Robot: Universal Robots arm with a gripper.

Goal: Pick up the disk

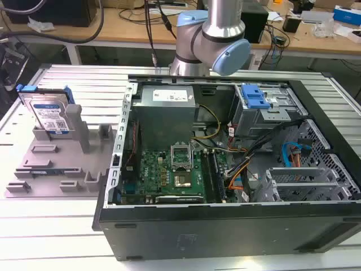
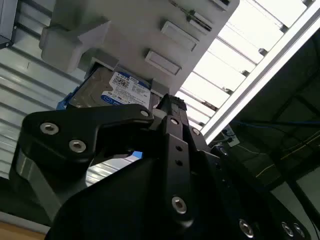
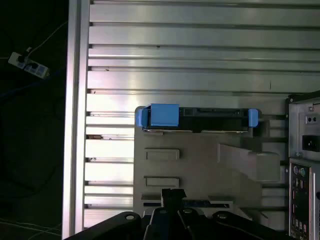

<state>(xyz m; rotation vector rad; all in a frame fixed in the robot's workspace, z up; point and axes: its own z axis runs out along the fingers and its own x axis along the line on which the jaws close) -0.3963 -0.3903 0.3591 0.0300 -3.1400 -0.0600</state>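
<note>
**A:** Disk: one item. It stands on edge in the grey fixture tray, at the exterior view's left of the open computer case. Is it held?

**B:** Not held. Gripper: one item, over the tray and apart from the disk. I cannot tell whether it is spread or pressed together. Step, as judged: approach, with no grasp yet.

**A:** What does the next move call for?

**B:** Probably lining up over the disk's upper edge, between the blue side rails and clear of the tray's posts.

**A:** Other stock?

**B:** One tray, one case, and one blue bracket inside the case.
</note>
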